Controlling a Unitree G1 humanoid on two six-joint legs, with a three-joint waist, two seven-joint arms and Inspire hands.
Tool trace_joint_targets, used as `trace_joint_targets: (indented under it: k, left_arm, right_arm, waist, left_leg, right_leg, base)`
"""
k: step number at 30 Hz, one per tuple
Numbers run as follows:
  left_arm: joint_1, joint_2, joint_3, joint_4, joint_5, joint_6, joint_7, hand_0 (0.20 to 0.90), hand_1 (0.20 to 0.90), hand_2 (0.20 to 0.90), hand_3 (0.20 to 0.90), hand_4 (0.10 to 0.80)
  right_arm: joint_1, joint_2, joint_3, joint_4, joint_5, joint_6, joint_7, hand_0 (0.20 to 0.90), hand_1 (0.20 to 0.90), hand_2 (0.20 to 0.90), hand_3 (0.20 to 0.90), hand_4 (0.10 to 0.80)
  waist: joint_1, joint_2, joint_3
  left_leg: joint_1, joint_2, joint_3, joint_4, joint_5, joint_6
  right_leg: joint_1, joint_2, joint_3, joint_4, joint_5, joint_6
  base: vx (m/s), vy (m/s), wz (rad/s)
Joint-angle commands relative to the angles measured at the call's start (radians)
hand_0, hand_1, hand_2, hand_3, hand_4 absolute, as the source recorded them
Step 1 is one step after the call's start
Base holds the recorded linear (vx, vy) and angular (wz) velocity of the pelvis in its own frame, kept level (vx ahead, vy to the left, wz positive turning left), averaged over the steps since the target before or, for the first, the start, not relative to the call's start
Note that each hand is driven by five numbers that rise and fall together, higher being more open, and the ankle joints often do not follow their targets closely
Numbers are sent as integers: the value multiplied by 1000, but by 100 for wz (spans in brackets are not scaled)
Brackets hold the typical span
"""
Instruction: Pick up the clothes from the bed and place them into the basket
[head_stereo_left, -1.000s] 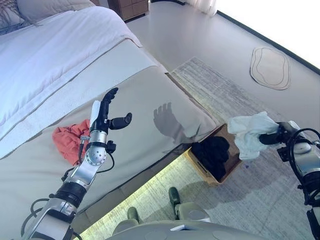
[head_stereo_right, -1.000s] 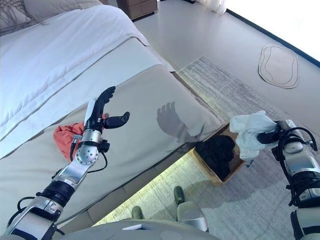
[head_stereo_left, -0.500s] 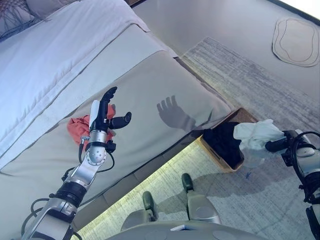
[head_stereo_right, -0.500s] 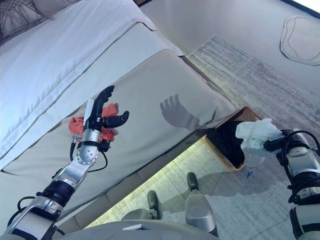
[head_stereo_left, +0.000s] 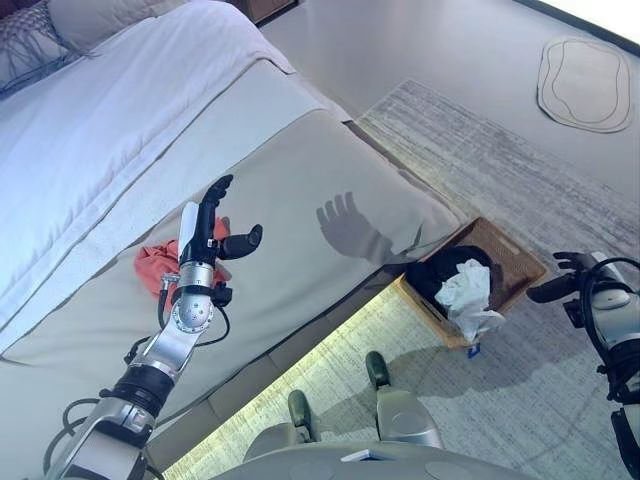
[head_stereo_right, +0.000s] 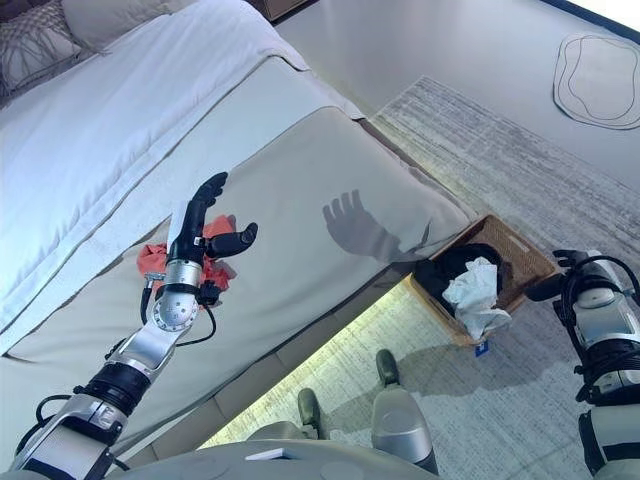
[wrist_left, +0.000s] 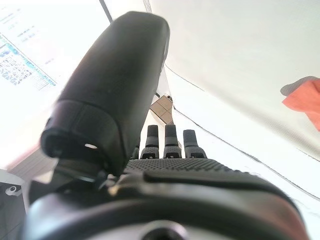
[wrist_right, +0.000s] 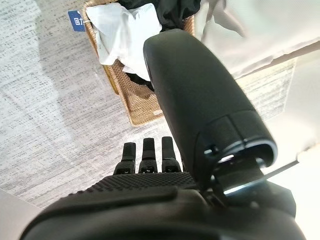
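Two garments lie in the wicker basket on the rug beside the bed: in the left eye view a white cloth drapes over the basket's near rim, with a dark garment behind it; a red garment lies on the bed's beige cover, partly hidden by the left hand, which is raised above it with fingers straight and thumb out; the right hand hangs over the rug just beside the basket, holding nothing; the right eye view adds more of the red garment on either side of the left hand; the left wrist view shows only a corner of the red garment past the straight fingers; the right wrist view also shows a blue tag at the basket's rim, with the fingers extended and empty
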Motion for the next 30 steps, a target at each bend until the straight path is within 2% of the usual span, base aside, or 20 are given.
trace_joint_targets:
  k: [1, 8, 12, 23, 30]
  left_arm:
    - [-12, 23, 6, -78, 6, -94, 59, 900, 900, 900, 900, 800]
    - [-7, 18, 4, -54, 5, -83, 61, 900, 900, 900, 900, 800]
    - [8, 14, 6, -37, 19, -87, 51, 900, 900, 900, 900, 800]
    - [29, 15, -11, 14, 57, -65, 51, 900, 900, 900, 900, 800]
    - [93, 36, 35, 34, 91, -66, 61, 900, 900, 900, 900, 800]
  right_arm:
    - [-44, -107, 6, -46, -56, -51, -43, 900, 900, 900, 900, 800]
    - [-79, -97, 41, -139, -85, -100, -39, 900, 900, 900, 900, 800]
    - [-101, -70, 83, -228, -120, -74, -11, 900, 900, 900, 900, 800]
    - [-293, 34, 238, -206, -195, -52, -113, 900, 900, 900, 900, 800]
    - [-334, 98, 300, -209, -151, -39, -123, 900, 900, 900, 900, 800]
  waist:
    - [18, -58, -98]
    - [43, -78, -108]
    - [76, -93, -114]
    - [181, -105, -114]
    - [237, -117, -117]
  left_leg:
    - [-4, 54, 14, 55, -28, -45]
    - [-5, 50, -19, 55, -29, -38]
    - [-16, 41, -61, 48, -22, -34]
    - [-56, 9, -146, 64, -18, -25]
    - [-70, 2, -188, 44, -2, -24]
  right_leg:
    - [-30, -45, 11, 175, -85, 3]
    - [-15, -46, -9, 175, -91, -2]
    - [-9, -52, -38, 175, -97, -7]
    - [14, -77, -121, 162, -105, -16]
    - [32, -89, -161, 143, -105, -15]
  base:
    - [31, 17, 0]
    - [37, 5, 1]
    - [19, 6, 9]
    - [27, 20, 23]
    - [43, 37, 27]
